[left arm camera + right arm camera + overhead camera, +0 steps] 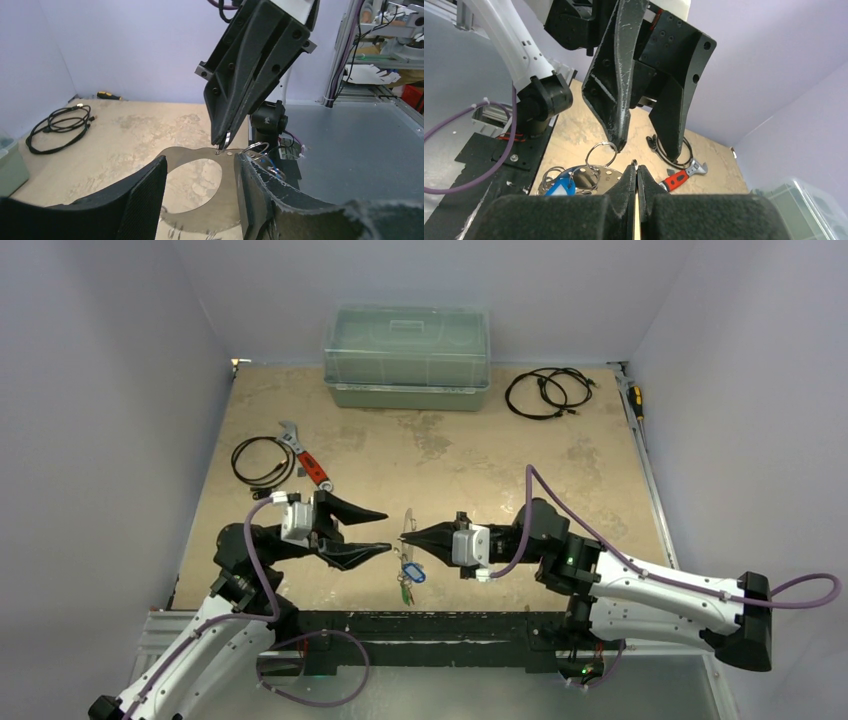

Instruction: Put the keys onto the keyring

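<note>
The keyring (190, 155) is a flat silvery loop with a wide opening, held out upright above the table. My right gripper (405, 535) (636, 170) is shut on its far rim; its tips (222, 144) meet the loop from the side. My left gripper (388, 531) (201, 160) stands open, both fingers just short of the loop. From above the keyring (407, 523) shows as a thin sliver. Keys with a blue tag (412, 573) (559, 186) hang below it, next to a small split ring (601, 152).
A red-handled wrench (305, 460) and a black cable coil (262, 460) lie behind the left arm. A green box with a clear lid (407, 358) stands at the back, beside another cable coil (548, 392) and a screwdriver (636, 400).
</note>
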You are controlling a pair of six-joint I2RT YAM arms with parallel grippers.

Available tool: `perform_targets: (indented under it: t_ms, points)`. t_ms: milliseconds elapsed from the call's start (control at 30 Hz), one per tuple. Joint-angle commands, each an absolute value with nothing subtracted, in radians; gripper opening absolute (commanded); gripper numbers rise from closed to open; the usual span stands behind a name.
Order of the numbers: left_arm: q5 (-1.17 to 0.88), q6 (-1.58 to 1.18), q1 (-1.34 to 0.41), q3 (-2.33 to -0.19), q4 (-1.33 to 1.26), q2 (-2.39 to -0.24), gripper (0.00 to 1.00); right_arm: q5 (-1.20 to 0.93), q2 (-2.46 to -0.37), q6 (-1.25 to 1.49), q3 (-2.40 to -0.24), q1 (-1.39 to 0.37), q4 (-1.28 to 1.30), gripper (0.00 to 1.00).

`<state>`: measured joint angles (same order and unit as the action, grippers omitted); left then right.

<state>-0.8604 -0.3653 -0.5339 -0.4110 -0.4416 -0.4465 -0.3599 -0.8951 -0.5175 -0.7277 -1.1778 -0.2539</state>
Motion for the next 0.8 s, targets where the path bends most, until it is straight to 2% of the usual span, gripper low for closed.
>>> perform_targets:
  t_ms: [0, 100, 300, 567, 767]
  points:
    - [-0.898, -0.279, -0.545, -0.408, -0.494, -0.436, 0.51, -0.406, -0.910, -0.517, -0.796, -1.166, -0.364, 0.00]
    - [-0.908, -0.211, -0.546, -0.412, -0.458, -0.433, 0.48, -0.416, -0.922, -0.510, -0.799, -1.161, -0.379, 0.00]
    - [-0.854, -0.083, -0.545, -0.460, -0.323, -0.429, 0.32, -0.438, -0.936, -0.504, -0.809, -1.157, -0.388, 0.00]
    - [-0.825, -0.034, -0.546, -0.472, -0.276, -0.395, 0.29, -0.454, -0.933, -0.501, -0.813, -1.154, -0.388, 0.00]
    - [-0.858, -0.067, -0.546, -0.453, -0.324, -0.397, 0.32, -0.439, -0.961, -0.487, -0.812, -1.152, -0.424, 0.00]
